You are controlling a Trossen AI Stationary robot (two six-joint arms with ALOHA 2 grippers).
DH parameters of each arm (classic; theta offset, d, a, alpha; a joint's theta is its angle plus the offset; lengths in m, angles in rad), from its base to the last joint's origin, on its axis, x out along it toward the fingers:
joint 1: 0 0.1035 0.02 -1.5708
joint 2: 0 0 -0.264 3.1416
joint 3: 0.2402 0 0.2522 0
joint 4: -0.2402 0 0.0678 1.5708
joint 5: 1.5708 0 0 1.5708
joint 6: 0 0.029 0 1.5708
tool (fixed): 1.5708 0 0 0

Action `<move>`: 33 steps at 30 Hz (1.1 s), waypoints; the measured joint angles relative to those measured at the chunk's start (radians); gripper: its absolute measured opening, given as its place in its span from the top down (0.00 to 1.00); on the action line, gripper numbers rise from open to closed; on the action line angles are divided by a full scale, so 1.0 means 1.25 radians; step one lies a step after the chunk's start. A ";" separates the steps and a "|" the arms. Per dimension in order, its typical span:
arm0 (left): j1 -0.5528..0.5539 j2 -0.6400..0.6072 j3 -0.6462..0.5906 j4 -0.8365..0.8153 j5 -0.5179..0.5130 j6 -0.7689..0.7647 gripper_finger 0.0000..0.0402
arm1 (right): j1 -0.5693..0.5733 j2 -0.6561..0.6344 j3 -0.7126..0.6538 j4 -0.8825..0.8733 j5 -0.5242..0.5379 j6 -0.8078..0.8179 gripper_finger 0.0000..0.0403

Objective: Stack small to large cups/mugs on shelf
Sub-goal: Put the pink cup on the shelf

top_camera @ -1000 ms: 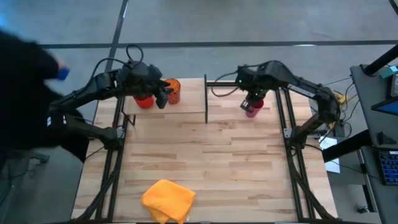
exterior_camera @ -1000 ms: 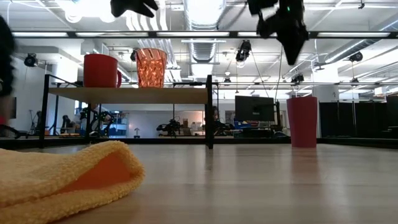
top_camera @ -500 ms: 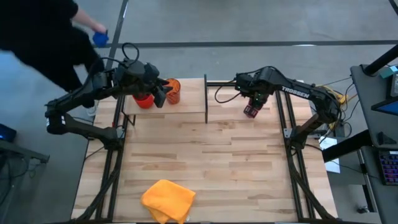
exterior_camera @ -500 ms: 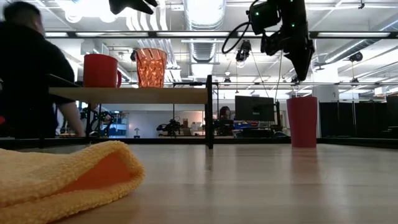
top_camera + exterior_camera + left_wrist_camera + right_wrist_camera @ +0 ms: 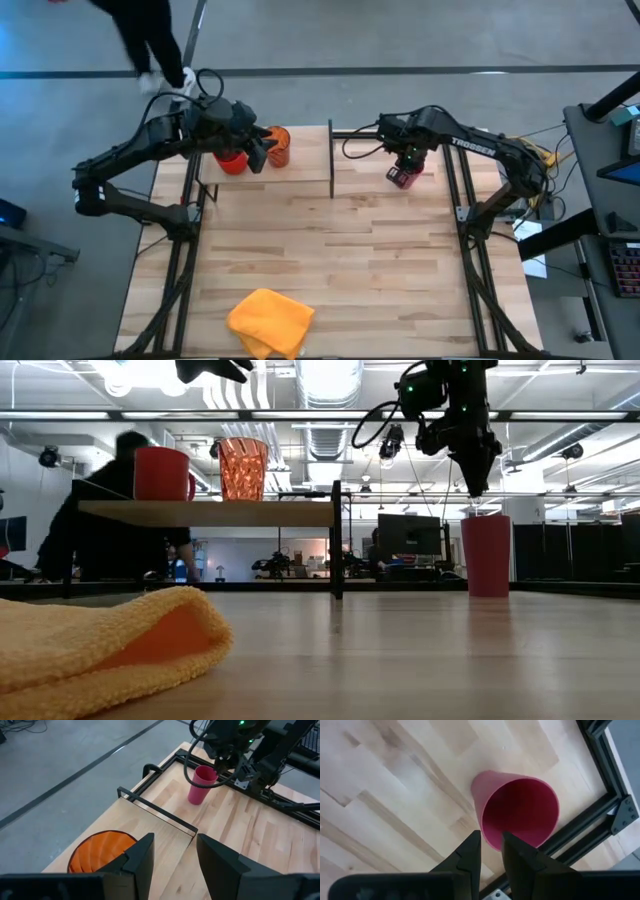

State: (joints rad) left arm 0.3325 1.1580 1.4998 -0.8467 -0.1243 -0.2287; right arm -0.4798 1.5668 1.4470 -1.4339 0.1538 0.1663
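Note:
The red mug (image 5: 232, 160) and the orange striped cup (image 5: 279, 145) stand side by side on their bases on the shelf (image 5: 305, 162), red mug (image 5: 162, 473) to the left of orange cup (image 5: 243, 468). My left gripper (image 5: 262, 155) hovers open just above the orange cup (image 5: 100, 851). The pink tumbler (image 5: 401, 179) stands upright on the tabletop to the right of the shelf. My right gripper (image 5: 473, 488) points down a little above the tumbler (image 5: 486, 555). Its fingers are narrowly open over the tumbler's near rim (image 5: 490, 845).
A yellow-orange cloth (image 5: 270, 322) lies bunched near the table's near edge. The shelf's dark upright divider (image 5: 337, 540) stands between the cups and the tumbler. A black frame rail (image 5: 600, 825) runs close beside the tumbler. A person (image 5: 120, 510) moves beyond the table's far left corner.
My right gripper has come down toward the pink tumbler and now hangs just above its rim. The tumbler and the two cups on the shelf have stayed where they were. A person has walked past behind the table's far left.

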 joint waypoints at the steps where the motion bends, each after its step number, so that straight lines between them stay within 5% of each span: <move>1: 0.000 0.000 0.000 0.000 0.000 0.000 0.67 | -0.002 0.001 -0.003 0.001 0.000 0.006 0.83; 33: 0.000 0.000 -0.001 0.000 0.000 0.000 0.67 | -0.014 0.004 -0.117 0.128 -0.003 0.033 0.83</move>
State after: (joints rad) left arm 0.3325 1.1580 1.4990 -0.8463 -0.1242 -0.2287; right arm -0.4973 1.5723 1.3006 -1.2744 0.1501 0.2081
